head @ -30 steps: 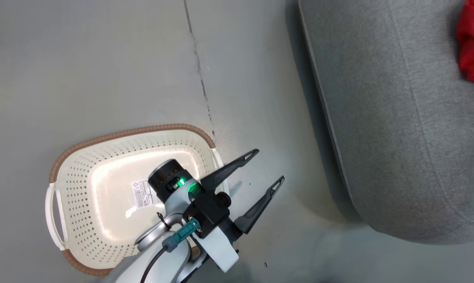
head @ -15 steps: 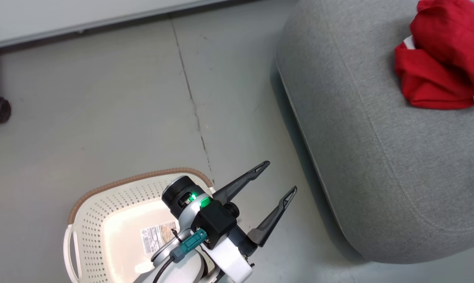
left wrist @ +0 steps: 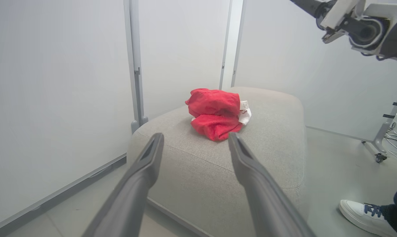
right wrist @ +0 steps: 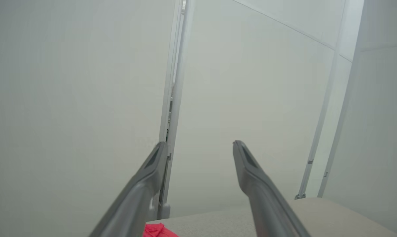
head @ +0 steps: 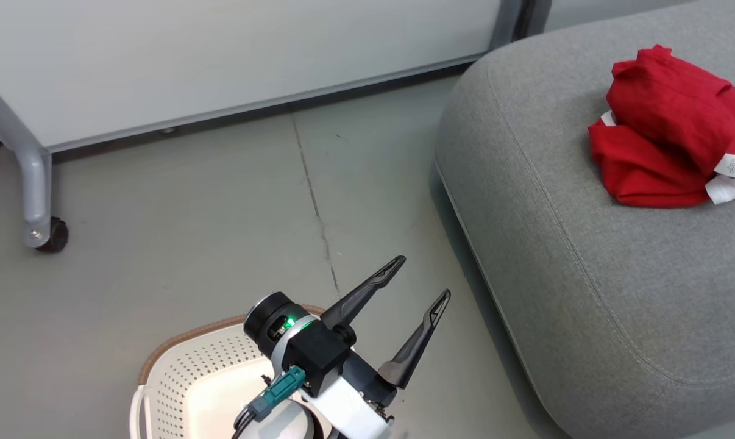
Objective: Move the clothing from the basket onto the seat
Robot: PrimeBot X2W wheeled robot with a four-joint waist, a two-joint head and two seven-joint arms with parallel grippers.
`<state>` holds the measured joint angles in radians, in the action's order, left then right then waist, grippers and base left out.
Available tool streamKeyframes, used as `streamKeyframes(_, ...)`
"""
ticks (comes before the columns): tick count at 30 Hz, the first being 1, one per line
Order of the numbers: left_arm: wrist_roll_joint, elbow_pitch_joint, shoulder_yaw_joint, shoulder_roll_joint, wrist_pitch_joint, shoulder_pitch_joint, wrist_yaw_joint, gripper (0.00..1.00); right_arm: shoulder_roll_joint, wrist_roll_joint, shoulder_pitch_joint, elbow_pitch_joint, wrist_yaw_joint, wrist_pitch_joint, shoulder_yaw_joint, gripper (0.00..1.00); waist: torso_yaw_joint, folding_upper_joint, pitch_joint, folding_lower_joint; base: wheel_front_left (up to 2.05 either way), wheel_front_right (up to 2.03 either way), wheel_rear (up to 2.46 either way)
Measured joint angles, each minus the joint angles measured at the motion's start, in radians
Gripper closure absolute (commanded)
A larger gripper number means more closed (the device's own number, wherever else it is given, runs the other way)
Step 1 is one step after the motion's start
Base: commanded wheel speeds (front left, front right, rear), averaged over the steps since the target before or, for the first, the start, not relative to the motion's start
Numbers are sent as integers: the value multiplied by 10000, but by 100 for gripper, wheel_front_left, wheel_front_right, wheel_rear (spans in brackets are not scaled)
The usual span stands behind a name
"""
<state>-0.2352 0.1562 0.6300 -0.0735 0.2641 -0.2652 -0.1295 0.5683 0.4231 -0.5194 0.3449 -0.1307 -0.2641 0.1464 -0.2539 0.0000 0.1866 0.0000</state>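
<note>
Our head camera has tipped up since the earlier frames. The basket (head: 184,341) has slid to the bottom edge of the head view and the wall panel (head: 221,61) has come in at the top, which is the view shifting, not the things moving. The left gripper (head: 423,276) is still over the basket's corner nearest the seat (head: 587,292), fingers spread wide with nothing between them.

The clothing (head: 660,152) lies bundled on top of the seat, well in from the edge that faces the basket, with a white label and trim on the side away from the basket. What we see of the basket's inside holds nothing red, so we judge the task done or all but done.

In the left wrist view the bundle sits straight ahead of the open jaws, up on the seat and beyond its front edge. It is a rounded heap, somewhat wider across that line of sight than it is deep, with no strong long axis.

The right gripper (right wrist: 198,144) is also spread and empty. It points over the seat at the wall, with a scrap of red at the bottom edge of its view. We cannot tell for certain which arm is nearer.

The seat is soft grey fabric that gives under a load. The floor (head: 191,213) beside the seat is bare and smooth, and a person's shoe (left wrist: 359,212) stands off its right side.
</note>
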Motion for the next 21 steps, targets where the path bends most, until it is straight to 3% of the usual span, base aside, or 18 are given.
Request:
streamKeyframes(4,4,-161,-378,142,0,247,0,0,-420,-314,989,-1634,0,0,-230,0,218,0,-353,0,0,0,0)
streamKeyframes(11,4,-453,-1486,222,0,772,0,0,-1246,-468,2126,-3281,0,-2,-721,0,762,0,-880,0,0,0,0)
streamKeyframes(15,44,-537,-2265,236,0,1058,2,0,-1768,-683,2739,-3701,0,-2,-1333,0,1182,0,-1055,0,0,0,0)
streamKeyframes(21,4,-328,-3108,236,0,1405,612,0,-2548,-918,3524,-3620,0,0,-1967,0,1817,0,-1263,0,0,0,0)
